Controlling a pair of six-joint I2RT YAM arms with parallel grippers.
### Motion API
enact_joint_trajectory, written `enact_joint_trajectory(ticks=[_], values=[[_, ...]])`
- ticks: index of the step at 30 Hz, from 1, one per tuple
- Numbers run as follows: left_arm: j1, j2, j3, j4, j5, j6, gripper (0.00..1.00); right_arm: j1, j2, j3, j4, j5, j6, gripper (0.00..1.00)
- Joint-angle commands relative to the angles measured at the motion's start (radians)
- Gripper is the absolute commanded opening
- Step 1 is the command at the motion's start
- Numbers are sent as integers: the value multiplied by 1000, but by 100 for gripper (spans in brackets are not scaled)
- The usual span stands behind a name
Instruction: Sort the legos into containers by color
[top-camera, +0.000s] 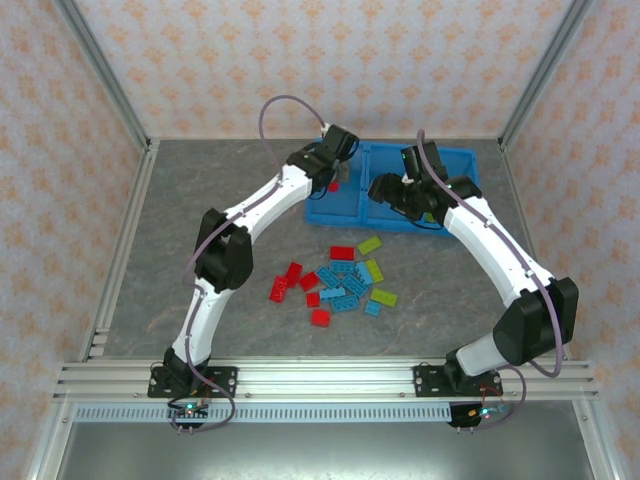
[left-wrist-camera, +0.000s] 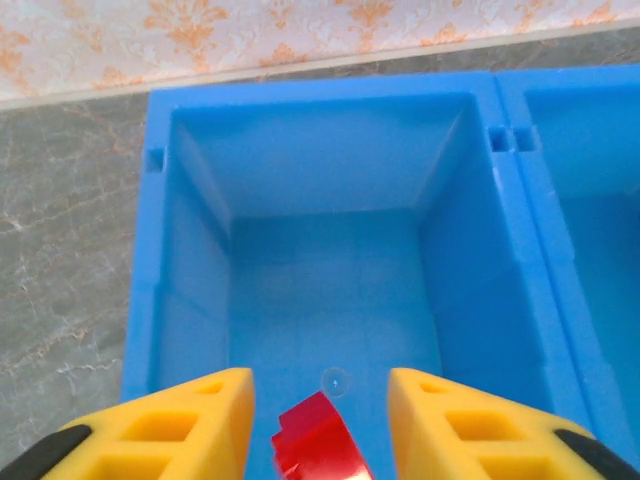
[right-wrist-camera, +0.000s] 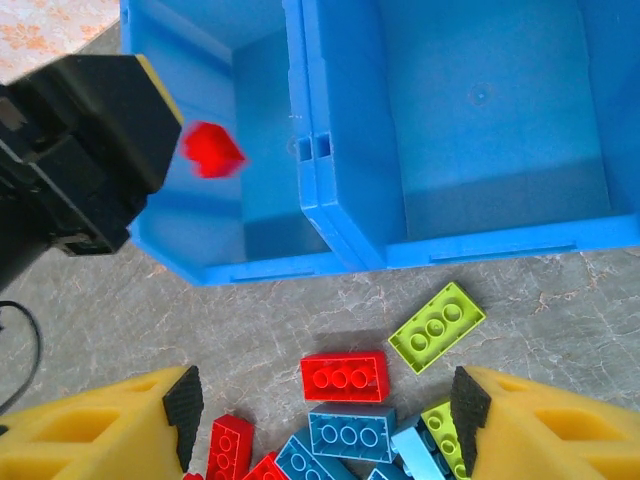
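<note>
The loose bricks (top-camera: 340, 285) lie flat on the table (top-camera: 200, 220), hollow undersides up, between the arm bases and the tray; red, light blue and lime green pieces are mixed, several touching or overlapping. The right claw (right-wrist-camera: 322, 400) hovers above the tray with jaws wide and nothing between them. Judged from their look, the bricks are light, rigid and hard to damage, with smooth plastic sides that may slip under a weak pinch. Take hold from above across the two long sides, with the pads low on the walls and not on the studs. The lime green brick (right-wrist-camera: 437, 326) at the far edge of the pile lies apart from its neighbours and offers clear side access; the crowded blue pieces do not. Beyond the pile stands the blue tray (top-camera: 465, 155). The left claw (left-wrist-camera: 320, 385) hangs over its left compartment (left-wrist-camera: 330, 280), jaws narrowly parted, with a red brick (left-wrist-camera: 318, 445) between them. A gap shows on each side, so the brick appears free of both pads.
</note>
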Motion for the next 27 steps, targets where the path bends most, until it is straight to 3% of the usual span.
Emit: enact_joint_trajectory(ticks=[1, 5, 10, 15, 21, 24, 27], values=[[1, -98, 54, -17, -18, 43, 45, 4, -19, 3, 6, 27, 12, 69], [2, -282, -106, 3, 9, 29, 47, 5, -6, -11, -8, 31, 16, 69], [-15, -691, -542, 157, 72, 59, 48, 104, 30, -27, -59, 129, 12, 69], [-21, -1045, -854, 128, 183, 343, 53, 255, 171, -12, -128, 162, 54, 71], [-21, -1303, -1072, 62, 217, 678, 66, 353, 352, 36, -128, 207, 83, 78], [-22, -1358, -1167, 96, 222, 747, 75, 354, 407, 40, -85, 219, 88, 87], [-22, -1389, -1218, 127, 274, 759, 86, 355, 479, 80, -99, 227, 64, 87]])
